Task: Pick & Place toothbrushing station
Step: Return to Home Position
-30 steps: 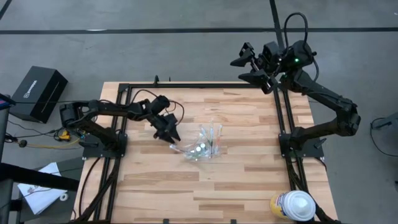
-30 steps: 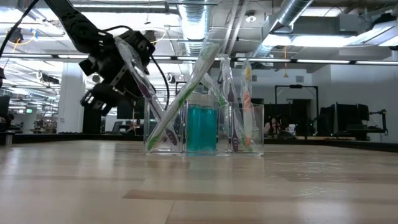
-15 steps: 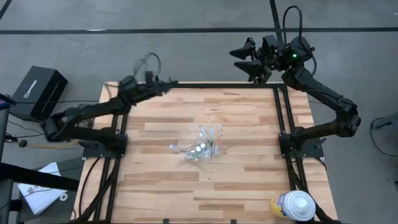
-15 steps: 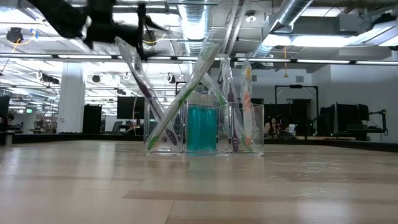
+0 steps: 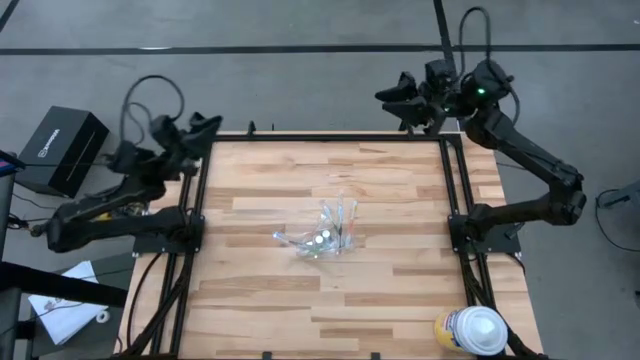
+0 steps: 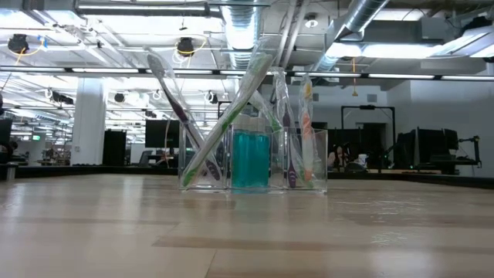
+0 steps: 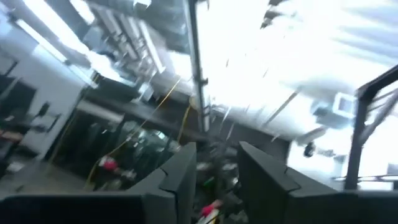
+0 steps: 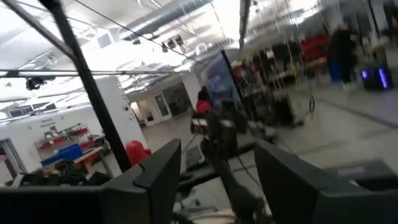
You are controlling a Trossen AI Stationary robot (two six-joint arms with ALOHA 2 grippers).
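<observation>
Fold the left tool [image 5: 197, 128], poised above the far left corner of the surface [image 5: 390, 300] with fingers apart and nothing between them, down onto its rest in one smooth sweep. Do likewise with the right tool [image 5: 402, 95], raised just beyond the far edge near the right corner, fingers also apart and empty. Swing wide of the middle, away from the clear organizer [image 6: 320, 176] standing upright near the centre of the surface, well apart from both arms. Mind the tall handles: a green toothbrush [image 6: 232, 116] and a purple toothbrush [image 6: 174, 104] crossed and leaning in the compartment at the low view's left, an orange toothbrush [image 6: 307, 116] beside a paler one at its right, and a bottle of teal liquid between. Avoid any jolt to the frame, likely enough to upset so light a load. Pale wooden planks edged by black rails, with a white-and-yellow round container [image 5: 472, 330] at the near right corner. Beyond, grey floor with a black box [image 5: 62, 148] off to the left, and a wide hall of ceiling ducts, strip lights and dark screens.
</observation>
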